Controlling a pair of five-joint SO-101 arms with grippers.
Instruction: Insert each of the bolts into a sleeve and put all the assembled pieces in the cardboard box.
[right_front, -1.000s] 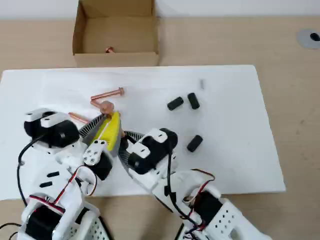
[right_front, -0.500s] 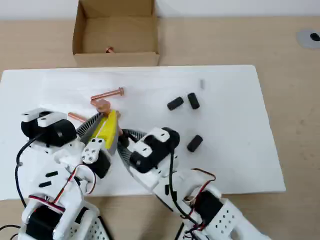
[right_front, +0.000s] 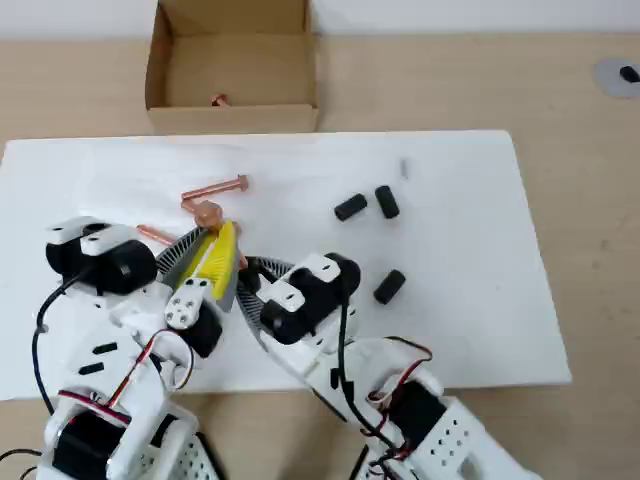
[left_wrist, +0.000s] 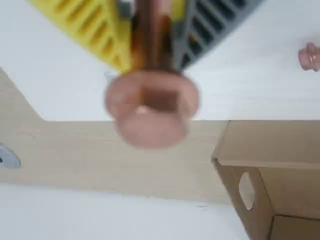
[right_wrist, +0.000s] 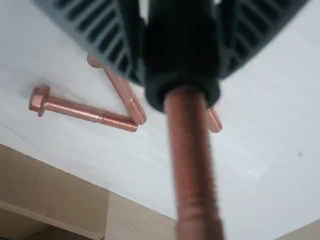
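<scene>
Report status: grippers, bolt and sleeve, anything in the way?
Left gripper shut on bolt; right gripper shut on sleeve. Bolt end at sleeve mouth, most of shaft outside. Loose bolts on mat close by, not blocking.

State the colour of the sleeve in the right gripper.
Black; the sleeve shows best in the right wrist view.

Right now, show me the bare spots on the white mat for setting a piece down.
Bare: the mat's right end past the three black sleeves, and its far-left corner near the cardboard box. Crowded: around the loose bolts, left gripper and right gripper.
</scene>
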